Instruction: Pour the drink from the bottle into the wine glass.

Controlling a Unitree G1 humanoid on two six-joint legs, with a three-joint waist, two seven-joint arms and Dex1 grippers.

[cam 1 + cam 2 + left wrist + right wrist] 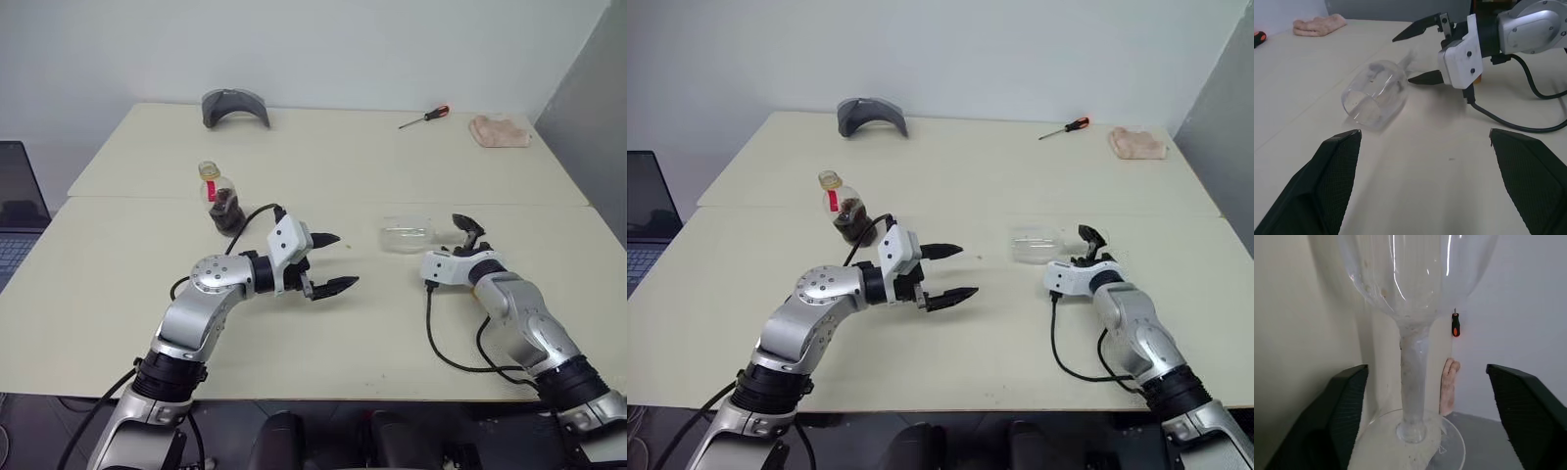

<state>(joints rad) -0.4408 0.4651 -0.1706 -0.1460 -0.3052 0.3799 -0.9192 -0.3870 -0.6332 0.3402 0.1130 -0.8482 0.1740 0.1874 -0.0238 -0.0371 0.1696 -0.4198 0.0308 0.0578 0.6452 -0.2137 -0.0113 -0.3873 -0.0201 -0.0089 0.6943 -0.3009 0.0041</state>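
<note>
The wine glass (pixel 407 233) lies on its side on the table, bowl toward the left, empty. Its thin stem (pixel 1413 362) runs between the fingers of my right gripper (pixel 468 238), which is open, with a gap on each side of the stem. The bottle (pixel 223 201) stands upright farther back on the left, yellow cap on, red label at the neck, with the dark drink (pixel 229 212) in its lower half. My left gripper (pixel 346 259) hovers open and empty over the table's middle, in front of the bottle and pointing toward the glass (pixel 1376 93).
A grey curved object (pixel 235 106) lies at the back edge. A red-handled screwdriver (pixel 424 117) and a pinkish cloth (pixel 500 130) lie at the back right. A laptop (pixel 15 211) stands off the table's left side. A grey partition (pixel 598 127) borders the right.
</note>
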